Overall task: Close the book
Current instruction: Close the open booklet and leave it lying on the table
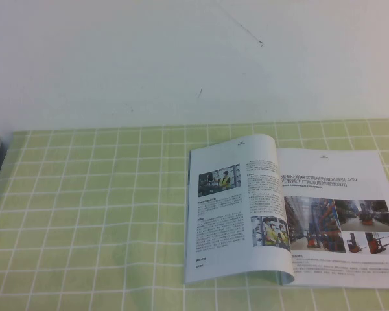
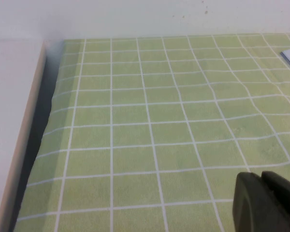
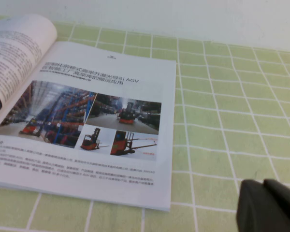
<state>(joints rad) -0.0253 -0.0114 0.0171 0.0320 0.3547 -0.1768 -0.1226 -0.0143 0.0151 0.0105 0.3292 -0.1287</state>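
While the magazine (image 1: pixel 292 194) lies open on the green checked tablecloth (image 1: pixel 84 194) that covers the tabletop, neither arm shows in the high view. The magazine's left-hand page (image 1: pixel 223 207) arches upward and curls over toward the spine, its outer edge resting on the cloth. The right-hand page (image 3: pixel 101 116) lies flat and carries a Chinese headline ending in "AGV" above photographs of warehouse aisles and orange forklifts.

The left gripper (image 2: pixel 260 179) appears only as a dark shape at the edge of its own wrist view, over bare cloth well to the left of the magazine, whose corner just shows at that view's margin. The right gripper (image 3: pixel 262 186) sits over the cloth near the outer near corner of the flat page, not touching it. Whether either gripper's jaws are released or clenched cannot be told. A white panel (image 2: pixel 9 121) borders the cloth on the side far left of the magazine.
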